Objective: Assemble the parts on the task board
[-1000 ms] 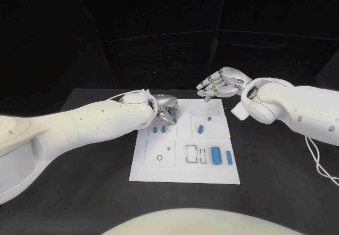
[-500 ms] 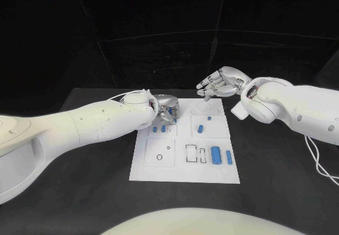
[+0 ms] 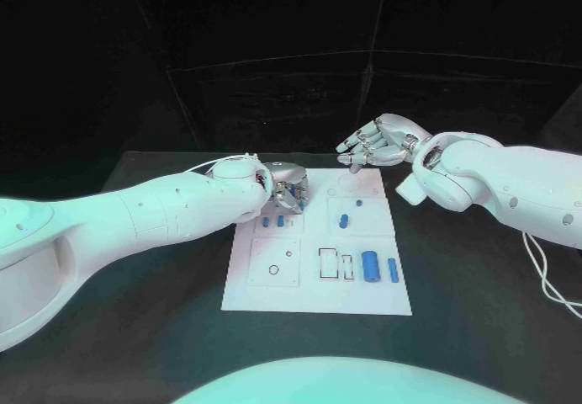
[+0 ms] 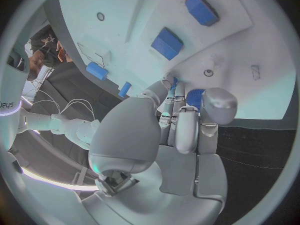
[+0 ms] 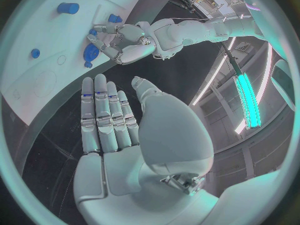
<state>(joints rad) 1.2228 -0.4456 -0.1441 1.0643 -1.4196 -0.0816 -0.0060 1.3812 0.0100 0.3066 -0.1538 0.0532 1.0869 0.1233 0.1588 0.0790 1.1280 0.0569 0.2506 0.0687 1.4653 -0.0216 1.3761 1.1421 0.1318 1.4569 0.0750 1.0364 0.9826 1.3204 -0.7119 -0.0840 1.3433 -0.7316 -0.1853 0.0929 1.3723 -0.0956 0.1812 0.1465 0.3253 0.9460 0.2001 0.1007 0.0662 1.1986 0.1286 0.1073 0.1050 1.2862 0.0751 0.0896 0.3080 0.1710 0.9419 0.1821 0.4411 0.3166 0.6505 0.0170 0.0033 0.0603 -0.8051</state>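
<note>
The left arm [image 3: 134, 215] enters over the black table [image 3: 158, 311] and ends with the left hand [image 3: 285, 187] lowered on the far left corner of the white task board [image 3: 318, 299]. Its fingers [image 4: 186, 130] are curled tight, tips down against the board surface; a small blue part [image 4: 195, 96] sits between the fingertips in the left wrist view, but whether it is grasped cannot be told. Just nearside of that hand lie two short blue pegs [image 3: 273, 223]. Further right from it, a blue oblong part [image 3: 345, 222] lies in the board's middle section, with a small blue stud [image 3: 359, 203] beyond. Toward the near right of the board, a thick blue cylinder [image 3: 371, 268] and a slim blue cylinder [image 3: 393, 270] lie beside black-outlined rectangular recesses [image 3: 330, 263]. The board is flat, matt and rectangular. The right hand [image 3: 382, 143] hovers above the board's far right corner, apart from it, fingers [image 5: 106, 115] extended side by side, released, holding nothing
</note>
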